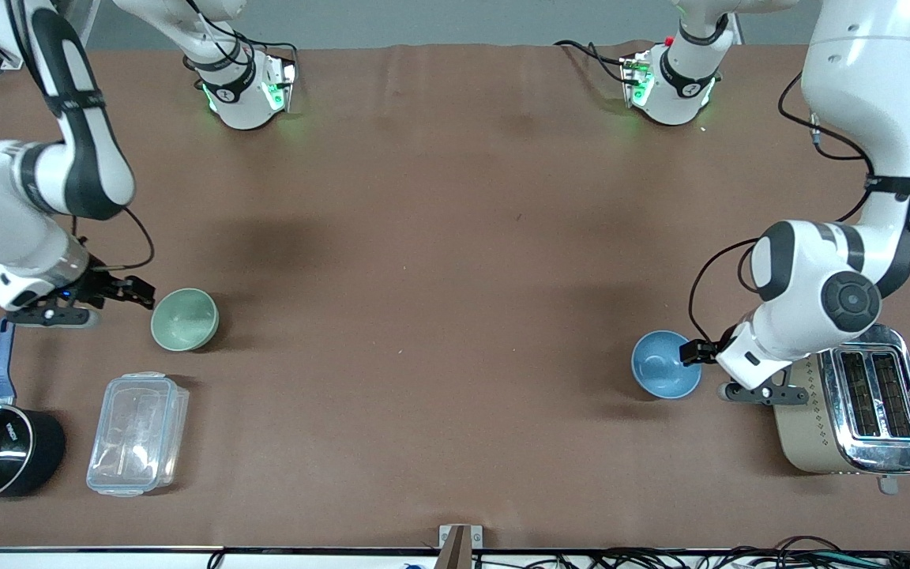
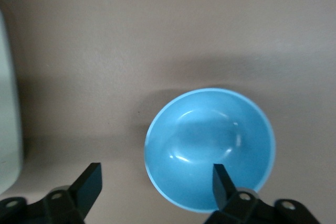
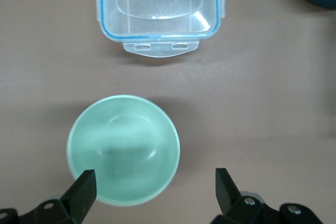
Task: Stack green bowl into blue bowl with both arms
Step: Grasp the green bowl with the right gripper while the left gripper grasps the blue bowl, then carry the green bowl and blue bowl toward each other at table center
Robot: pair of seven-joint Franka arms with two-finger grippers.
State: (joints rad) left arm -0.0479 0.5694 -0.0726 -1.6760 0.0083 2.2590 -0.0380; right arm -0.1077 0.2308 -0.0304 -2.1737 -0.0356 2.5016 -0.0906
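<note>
Currently left end effector (image 2: pixel 156 186) released beside blue bowl (image 1: pixel 665 374); right end effector (image 3: pixel 155 189) released beside green bowl (image 1: pixel 184 318); both bowls on counter (image 1: pixel 439 276).

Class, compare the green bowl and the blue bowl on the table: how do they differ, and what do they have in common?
The green bowl is pale sage; the blue bowl is medium blue. The green bowl sits toward the right arm's end of the table, by the right gripper; the blue bowl sits toward the left arm's end, by the left gripper. The green bowl lies slightly farther from the front camera. Both are small, round, upright, empty, and similar in size.
</note>
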